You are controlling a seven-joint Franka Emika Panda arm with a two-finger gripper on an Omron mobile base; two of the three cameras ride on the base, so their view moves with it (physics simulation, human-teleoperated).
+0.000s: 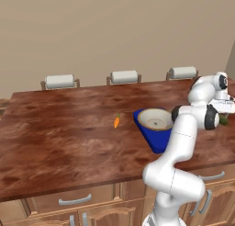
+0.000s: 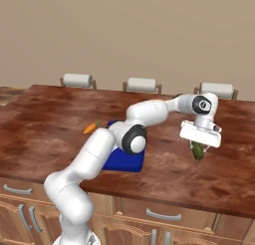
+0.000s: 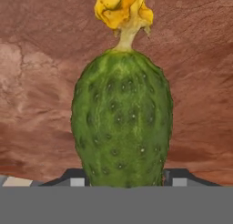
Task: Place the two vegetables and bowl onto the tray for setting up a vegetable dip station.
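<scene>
1. In the hand view, the green cucumber [image 3: 122, 120] is standing large in the middle of the frame, bumpy-skinned, with a crumpled yellow flower [image 3: 123, 7] at its top end near the upper edge.
2. The gripper [image 3: 124, 178] is showing its two dark finger tips [image 3: 75, 176] at the bottom of that view, one on each side of the cucumber's lower end; the jaws are sitting partly apart and appear to be clasping the cucumber between them.
3. In the right base view, the gripper [image 2: 199, 148] is hanging at the right of centre, pointing down, with the cucumber [image 2: 198, 151] poking out below the white hand, just over the wooden table [image 2: 50, 124]. Whether the cucumber is touching the wood cannot be told.
4. In the left base view, the cucumber [image 1: 223, 120] is peeking out as a sliver of green at the right edge, behind the arm.
5. The blue tray [image 1: 153, 138] is lying right of the frame's centre in the left base view, with the cream bowl [image 1: 155, 119] sitting on its far part.
6. The orange carrot [image 1: 116, 122] is lying on the bare table just left of the tray, apart from it, near the frame's centre.
7. Three chair backs [image 1: 124, 76] are lining the table's far edge, across the upper half of the frame.
</scene>
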